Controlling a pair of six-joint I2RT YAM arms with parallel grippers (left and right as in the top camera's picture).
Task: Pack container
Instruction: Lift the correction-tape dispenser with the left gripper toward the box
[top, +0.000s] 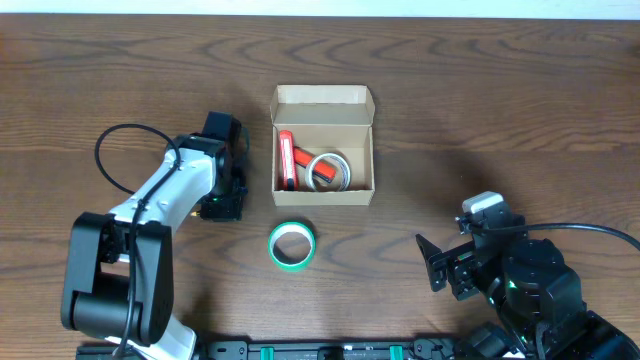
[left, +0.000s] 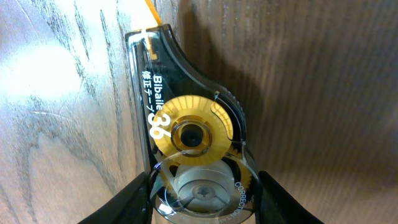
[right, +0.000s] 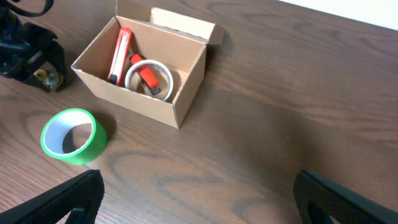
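The container (top: 324, 196) is an open tan cardboard box at mid-table, its flap lid folded back. Inside lie a red utility knife (top: 286, 158) and a clear tape roll (top: 328, 170) with a small red item in it. A green tape roll (top: 292, 245) lies flat just in front of the box. My left gripper (top: 222, 196) is left of the box, pointing down at the table. In the left wrist view its fingers (left: 134, 200) stand part open on both sides of a clear correction tape dispenser (left: 193, 134) with a yellow wheel. My right gripper (top: 445, 265) stands wide open over bare wood at the front right.
The right wrist view shows the box (right: 134, 99), the green roll (right: 69, 135) and the left arm's black gripper (right: 28, 56) at the far left. A black cable (top: 115, 150) loops behind the left arm. The dark wooden table (top: 500, 100) stretches to the right of the box.
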